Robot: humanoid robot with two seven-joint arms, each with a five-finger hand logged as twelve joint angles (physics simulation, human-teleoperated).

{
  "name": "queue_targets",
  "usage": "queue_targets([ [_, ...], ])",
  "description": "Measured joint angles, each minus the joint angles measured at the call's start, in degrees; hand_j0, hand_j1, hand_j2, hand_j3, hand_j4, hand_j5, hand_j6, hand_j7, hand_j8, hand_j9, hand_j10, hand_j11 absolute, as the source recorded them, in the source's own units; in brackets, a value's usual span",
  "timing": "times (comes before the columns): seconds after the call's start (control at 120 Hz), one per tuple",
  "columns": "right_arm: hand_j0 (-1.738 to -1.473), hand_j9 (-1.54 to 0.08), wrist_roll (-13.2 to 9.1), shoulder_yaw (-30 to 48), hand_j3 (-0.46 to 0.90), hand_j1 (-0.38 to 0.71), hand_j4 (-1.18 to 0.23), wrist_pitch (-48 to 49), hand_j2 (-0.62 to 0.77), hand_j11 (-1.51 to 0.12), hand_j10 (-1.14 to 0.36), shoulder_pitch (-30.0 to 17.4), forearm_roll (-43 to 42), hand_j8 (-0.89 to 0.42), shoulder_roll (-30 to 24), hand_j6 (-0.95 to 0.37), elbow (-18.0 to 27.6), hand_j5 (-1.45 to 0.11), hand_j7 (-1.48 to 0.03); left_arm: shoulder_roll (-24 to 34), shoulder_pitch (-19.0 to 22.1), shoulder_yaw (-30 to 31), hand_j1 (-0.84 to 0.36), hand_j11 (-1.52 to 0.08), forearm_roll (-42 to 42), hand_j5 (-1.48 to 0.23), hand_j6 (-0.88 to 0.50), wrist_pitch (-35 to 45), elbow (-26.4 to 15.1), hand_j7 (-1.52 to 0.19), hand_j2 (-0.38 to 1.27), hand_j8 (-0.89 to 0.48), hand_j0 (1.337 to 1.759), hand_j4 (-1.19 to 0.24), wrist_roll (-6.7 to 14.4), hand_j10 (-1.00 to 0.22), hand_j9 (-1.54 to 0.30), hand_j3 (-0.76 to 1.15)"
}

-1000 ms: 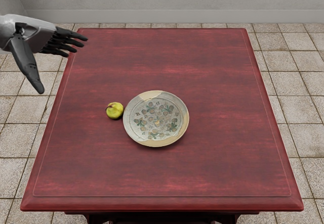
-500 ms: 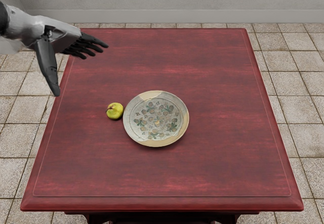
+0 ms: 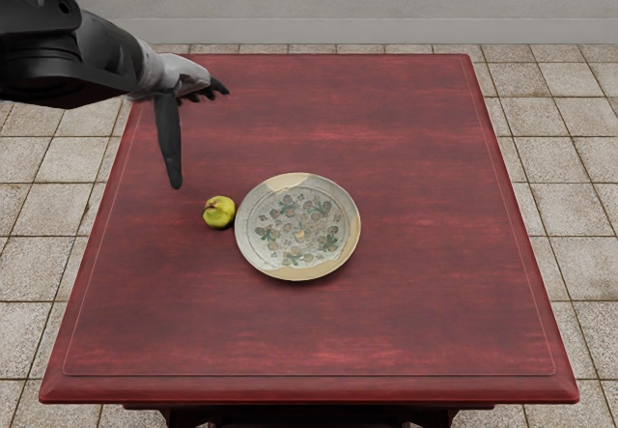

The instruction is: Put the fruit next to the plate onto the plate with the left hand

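Note:
A small yellow-green fruit (image 3: 219,212) lies on the red table, just left of a round patterned plate (image 3: 251,203) and touching or nearly touching its rim. My left hand (image 3: 183,109) comes in from the upper left and hovers above the table's far left part, well behind the fruit. Its fingers are spread and hold nothing, and the long dark thumb (image 3: 171,148) points down toward the fruit. The right arm is not visible.
The red table (image 3: 435,254) fills most of the view, with tiled floor around it and a grey wall behind. My dark forearm (image 3: 58,46) covers the upper left corner.
My left arm has reached further right and forward over the table's left edge, bringing the hand closer to the fruit. The fruit and the plate have stayed where they were.

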Motion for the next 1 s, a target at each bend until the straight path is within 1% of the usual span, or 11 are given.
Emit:
queue_targets([
  [0.067,-1.658,-0.01,0.0,0.01,0.0,-0.34,-0.01,0.0,0.0,-0.01,-0.01,0.01,0.0,-0.01,0.0,-0.01,0.0,-0.01,-0.01,-0.72,0.26,0.01,0.34,-0.01,-2.71,-0.01,-0.01,3.97,-0.43,-0.01,0.0,-0.01,1.658,-0.01,1.39,-0.01,-0.01,0.0],
  [0.15,-1.658,-0.01,0.0,0.02,0.0,-0.34,-0.01,0.0,0.0,-0.01,-0.01,0.01,0.0,-0.01,0.0,-0.01,0.01,-0.01,-0.01,-3.72,0.27,0.1,0.34,-0.01,-5.12,-0.01,-0.01,8.89,-1.4,-0.01,0.0,-0.01,1.658,-0.01,2.21,-0.01,-0.01,0.0],
  [0.292,-1.658,-0.01,0.0,0.0,0.0,-0.34,-0.01,0.0,0.0,-0.01,-0.01,0.0,0.0,-0.01,0.0,-0.01,0.01,-0.01,-0.01,-5.22,0.51,-1.79,0.34,-0.01,-7.38,-0.01,-0.01,22.79,-7.22,-0.01,0.0,-0.01,1.658,-0.01,2.53,-0.01,-0.01,0.0],
  [0.367,-1.658,-0.01,0.0,0.01,0.0,-0.34,-0.01,0.0,0.0,-0.01,-0.01,0.0,0.0,-0.01,0.0,-0.01,-0.01,-0.01,-0.01,-5.72,1.2,-2.24,0.34,-0.01,-7.74,-0.01,-0.01,27.1,-9.04,-0.01,0.0,-0.01,1.658,-0.01,2.35,-0.01,-0.01,0.0],
  [0.417,-1.658,-0.01,0.0,0.0,0.0,-0.34,-0.01,0.0,0.0,-0.01,-0.01,0.0,0.0,-0.01,0.0,-0.01,0.0,-0.01,-0.01,-5.66,2.04,-2.42,0.34,-0.01,-7.85,-0.01,-0.01,28.64,-9.7,-0.01,0.0,-0.01,1.658,-0.01,2.28,-0.01,-0.01,0.0],
  [0.475,-1.658,-0.01,0.0,-0.01,0.0,-0.34,-0.01,0.0,0.0,-0.01,-0.01,0.0,0.0,-0.01,0.0,-0.01,0.0,-0.01,-0.01,-6.63,4.58,-2.59,0.34,-0.01,-7.87,-0.01,-0.01,30.13,-10.07,-0.01,0.0,-0.01,1.658,-0.01,2.18,-0.01,-0.01,0.0],
  [0.575,-1.658,-0.01,0.0,0.01,0.0,-0.34,-0.01,0.0,0.0,-0.01,-0.01,0.0,0.0,-0.01,0.0,-0.01,-0.01,-0.01,-0.01,-8.66,8.38,-3.42,0.34,-0.01,-7.92,-0.01,-0.01,34.5,-10.22,-0.01,0.0,-0.01,1.658,-0.01,1.35,-0.01,-0.01,0.0],
  [0.65,-1.658,-0.01,0.0,0.01,0.0,-0.34,-0.01,0.0,0.0,-0.01,-0.01,0.0,0.0,-0.01,0.0,-0.01,0.0,-0.01,-0.01,-9.53,9.4,-4.65,0.34,-0.01,-7.93,-0.01,-0.01,36.28,-10.18,-0.01,0.0,-0.01,1.658,-0.01,0.74,-0.01,-0.01,0.0],
  [0.75,-1.658,-0.01,0.0,-0.02,0.0,-0.34,-0.01,0.0,0.0,-0.01,-0.01,0.0,0.0,-0.01,0.0,-0.01,-0.01,-0.01,-0.01,-9.72,12.47,-5.67,0.34,-0.01,-7.84,-0.01,-0.01,37.37,-9.78,-0.01,0.0,-0.01,1.658,-0.01,0.26,-0.01,-0.01,0.0],
  [0.917,-1.658,-0.01,0.0,0.0,0.0,-0.34,-0.01,0.0,0.0,-0.01,-0.01,0.0,0.0,-0.01,0.0,-0.01,-0.01,-0.01,-0.01,-10.09,12.91,-6.46,0.34,-0.01,-7.46,-0.01,-0.01,37.91,-8.91,-0.01,0.0,-0.01,1.658,-0.01,0.02,-0.01,-0.01,0.0],
  [1.0,-1.658,-0.01,0.0,0.0,0.0,-0.34,-0.01,0.0,0.0,-0.01,-0.01,0.0,0.0,-0.01,0.0,-0.01,0.0,-0.01,-0.01,-12.29,16.86,-6.47,0.34,-0.01,-6.43,-0.01,-0.01,37.98,-7.8,-0.01,0.0,-0.01,1.658,-0.01,0.0,-0.01,-0.01,0.0],
])
